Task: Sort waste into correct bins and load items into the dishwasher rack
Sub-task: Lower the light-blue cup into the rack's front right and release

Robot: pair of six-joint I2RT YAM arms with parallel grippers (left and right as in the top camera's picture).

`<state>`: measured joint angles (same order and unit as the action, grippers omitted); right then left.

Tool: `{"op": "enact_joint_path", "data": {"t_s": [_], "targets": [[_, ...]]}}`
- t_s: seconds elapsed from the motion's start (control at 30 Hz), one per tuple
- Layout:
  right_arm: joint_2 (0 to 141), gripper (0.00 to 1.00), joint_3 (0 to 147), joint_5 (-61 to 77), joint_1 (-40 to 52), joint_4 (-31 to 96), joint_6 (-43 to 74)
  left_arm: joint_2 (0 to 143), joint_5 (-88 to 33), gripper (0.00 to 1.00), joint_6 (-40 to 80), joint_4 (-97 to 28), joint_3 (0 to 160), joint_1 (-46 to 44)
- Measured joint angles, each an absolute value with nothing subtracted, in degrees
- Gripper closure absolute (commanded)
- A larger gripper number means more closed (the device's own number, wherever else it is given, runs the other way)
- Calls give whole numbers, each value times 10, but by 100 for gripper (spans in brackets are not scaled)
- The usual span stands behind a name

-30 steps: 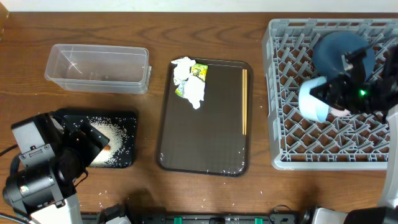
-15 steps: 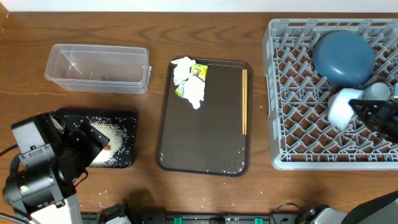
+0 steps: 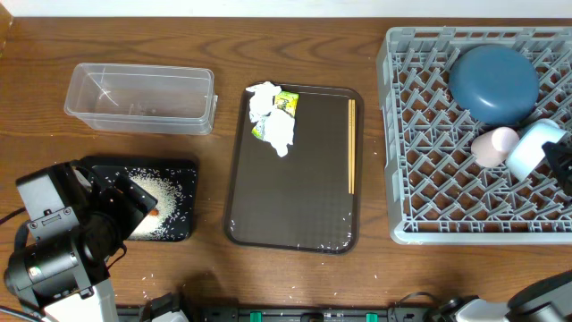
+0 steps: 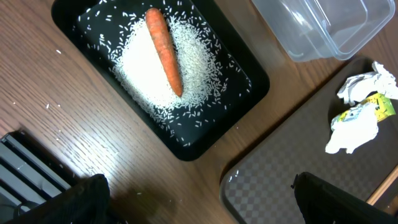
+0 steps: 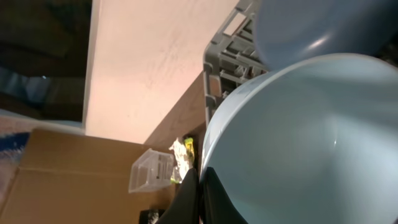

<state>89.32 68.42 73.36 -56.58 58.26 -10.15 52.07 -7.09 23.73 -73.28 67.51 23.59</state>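
Presently rack loading was judged in hand: light-blue bowl (image 3: 534, 148) was clamped at rim by right gripper (image 5: 200, 186), at dishwasher rack (image 3: 420, 179) beside whitish-pink cup (image 3: 494, 146); left gripper (image 4: 196, 202) was held apart; next, bowl to be seated between pegs, released

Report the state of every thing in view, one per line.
Clear container: empty.
Black tray: holds rice.
Carrot: lying on rice.
Napkins, wrapper: on serving tray.
Chopsticks: flat on serving tray.
Large blue bowl: in rack.
Pink cup: on its side in rack.
Light-blue bowl: in rack, beside pink cup.
Left gripper: open, empty.
Right gripper: at bowl, grip unclear.
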Motion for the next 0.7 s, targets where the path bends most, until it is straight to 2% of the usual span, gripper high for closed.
{"op": "enact_joint_path", "data": {"t_s": [0.33, 0.6, 0.7], "targets": [[1018, 99, 684, 808, -567, 572, -102, 521, -71, 3, 237, -733, 675, 236], [1021, 99, 684, 799, -583, 618, -112, 521, -71, 3, 237, -733, 675, 236], [1006, 92, 684, 774, -603, 624, -104, 521, -71, 4, 237, -733, 675, 236]]}}
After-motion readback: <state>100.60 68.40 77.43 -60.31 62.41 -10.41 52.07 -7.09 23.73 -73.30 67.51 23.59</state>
